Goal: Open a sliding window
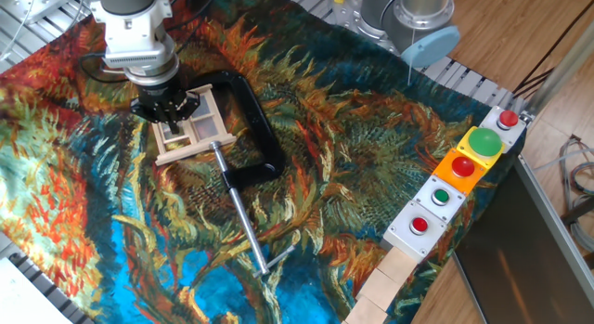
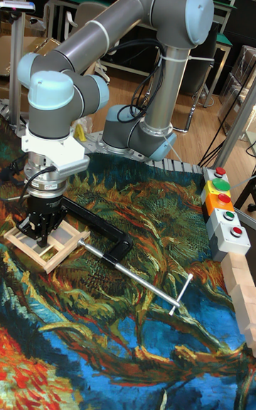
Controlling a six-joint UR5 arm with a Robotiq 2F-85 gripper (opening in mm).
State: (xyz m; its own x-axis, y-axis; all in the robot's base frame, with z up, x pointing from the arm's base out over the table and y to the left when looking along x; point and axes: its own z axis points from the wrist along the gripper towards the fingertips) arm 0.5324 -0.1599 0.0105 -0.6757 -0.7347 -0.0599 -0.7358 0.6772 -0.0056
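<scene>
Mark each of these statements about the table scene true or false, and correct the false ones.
1. The hand is down at the sliding window. True.
2. The C-clamp lies far from the window, near the buttons. False: it sits right against the window.
3. The big green button sits on a yellow box. True.
4. The table is covered by a plain white cloth. False: the cloth is a colourful painted print.
5. The clamp's steel rod stands upright. False: it lies flat on the cloth.
</scene>
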